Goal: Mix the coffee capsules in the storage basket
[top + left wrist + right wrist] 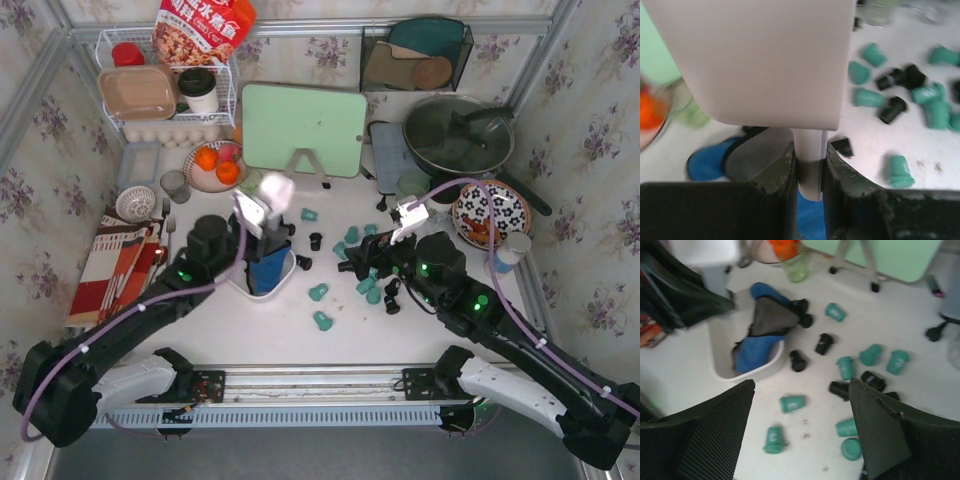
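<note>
Fingers: left gripper (810, 155) clamped on the short tab of a flat white panel (765, 60), held aloft; right gripper (802, 385) spread wide, empty, above coffee capsules (845, 367) strewn on the table (890, 315) beside the storage basket (722, 357). Step, seemingly: gathering. Next needs the held panel put down and released.

Count's in: at least nine teal capsules (845, 367) loose on the tabletop (270, 330), at least six black capsules (823, 343), one storage basket (765, 60), one white tub (720, 352), one blue cloth (747, 357), and two oranges (206, 157) sharing one plate (192, 178).
</note>
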Motion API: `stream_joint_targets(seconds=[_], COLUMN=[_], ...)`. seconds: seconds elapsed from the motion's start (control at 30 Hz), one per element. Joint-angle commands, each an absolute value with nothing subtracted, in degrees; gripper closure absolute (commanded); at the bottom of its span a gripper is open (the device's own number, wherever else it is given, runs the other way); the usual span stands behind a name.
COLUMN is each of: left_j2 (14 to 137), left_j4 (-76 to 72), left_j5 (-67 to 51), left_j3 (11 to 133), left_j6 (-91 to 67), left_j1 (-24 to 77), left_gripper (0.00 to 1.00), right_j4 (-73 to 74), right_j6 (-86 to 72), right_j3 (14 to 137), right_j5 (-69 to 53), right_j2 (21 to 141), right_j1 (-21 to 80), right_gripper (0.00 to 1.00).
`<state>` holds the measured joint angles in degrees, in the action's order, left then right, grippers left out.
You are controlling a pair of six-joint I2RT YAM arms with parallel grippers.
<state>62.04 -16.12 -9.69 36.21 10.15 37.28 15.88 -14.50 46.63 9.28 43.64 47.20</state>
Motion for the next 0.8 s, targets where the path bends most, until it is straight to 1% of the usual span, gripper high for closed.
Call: stream_joint_targets(seconds=[0.0,0.17,0.27,0.37,0.47,0.53,0.63,0.7,0.77], left_j2=[59.51,55.48,54.01,54.09,56.01,58.51,62.68,64.42,66.03], left_j4=[6.38,23.05,30.31,34.99,35.77,36.04,34.55,33.45,32.97], left_j5=[-2.75,-2.11,-2.61,-4.66,-9.64,-10.7,-15.53,-17.31,-15.09], left_j3=[42.31,44.57,45.31,45.57,44.87,45.1,45.11,45.76,46.93], left_j6=[-11.29,-21.78,-24.15,-25.04,-26.09,-26.73,-28.94,-29.77,-29.36], left_j1=[28.19,13.7,4.03,-5.43,-13.89,-18.68,-27.4,-30.69,-31.48], left_gripper=[1.0,1.0,1.0,1.0,1.0,1.0,1.0,1.0,1.0], right_j4=[5.95,-8.43,-12.3,-11.44,-12.88,-14.64,-16.15,-18.38,-19.81], right_j6=[-7.51,-3.58,-3.42,-5.12,-3.33,-2.07,-0.91,-0.96,-0.97], right_j3=[41.63,33.09,29.87,29.9,27.44,25.6,23.99,22.85,22.25], right_j5=[20.4,20.79,21.09,19.98,20.11,21.86,24.23,25.01,25.09], right_j2=[42.94,44.64,46.09,46.07,44.43,43.37,42.89,43.26,44.27], right_j1=[47.28,47.28,47.29,47.28,47.26,47.28,47.28,47.29,47.27], right_gripper=[0.16,0.14,0.1,0.04,0.02,0.01,0.0,0.0,0.0])
